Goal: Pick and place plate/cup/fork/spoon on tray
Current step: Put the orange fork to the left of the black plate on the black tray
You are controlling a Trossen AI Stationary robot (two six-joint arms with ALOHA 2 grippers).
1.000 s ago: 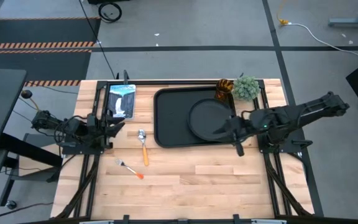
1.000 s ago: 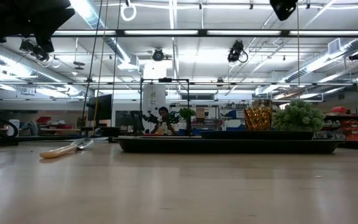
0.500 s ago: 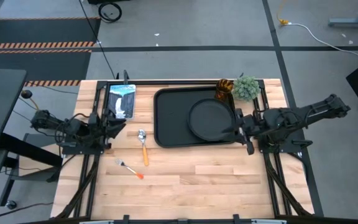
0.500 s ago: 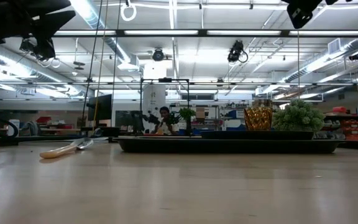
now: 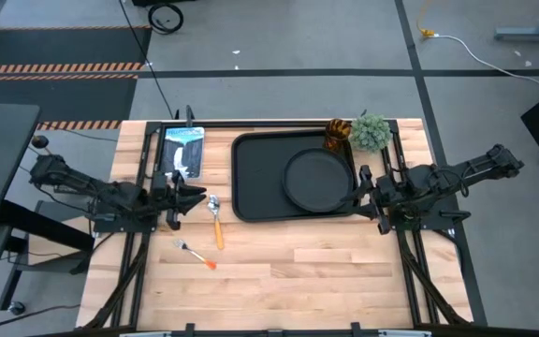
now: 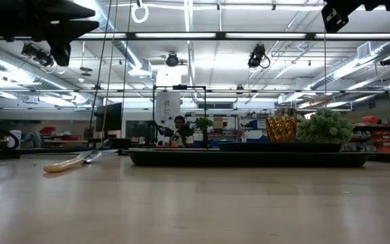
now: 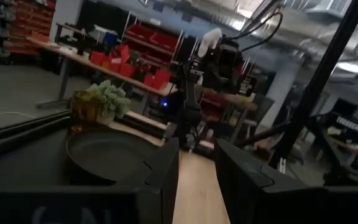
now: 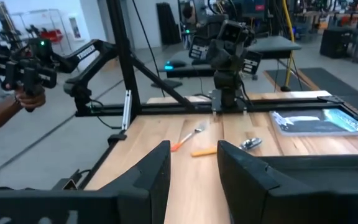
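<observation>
A: Biggest thing first: where does the tray (image 5: 293, 177) sit?

B: Toward the tabletop's (image 5: 344, 267) far edge, right of centre. The plate (image 5: 319, 180) already lies in its right half. The cup (image 5: 338, 137) stands at the tray's far right corner, just beside a green plant ball (image 5: 371, 132); from above I cannot tell whether it is inside the rim or only against it.

A: And the cutlery?

B: Both on bare wood, left of the tray. The spoon (image 5: 216, 221) lies just off the tray's near left corner, and the fork (image 5: 195, 254) is nearer the front edge. A booklet (image 5: 183, 150) rests at the far left corner.

A: The arms?

B: The left gripper (image 5: 187, 197) hangs over the left side, close to the spoon's bowl, jaws parted a narrow gap in its wrist view and holding nothing. The right gripper (image 5: 371, 190) is at the tray's right rim beside the plate, jaws likewise apart and empty.

A: What could go wrong?

B: My guess: the spoon is thin and flat on the wood, so a shallow pinch could slide off it, or nudge it toward the fork. The right arm could also bump the cup beside the plant.

A: Do the views differ?

B: The low view shows the cup (image 6: 281, 129) rising above the tray's rim (image 6: 249, 158). The right wrist view shows a person's hand (image 8: 31, 99) holding a controller beyond the table, unseen from above.
</observation>
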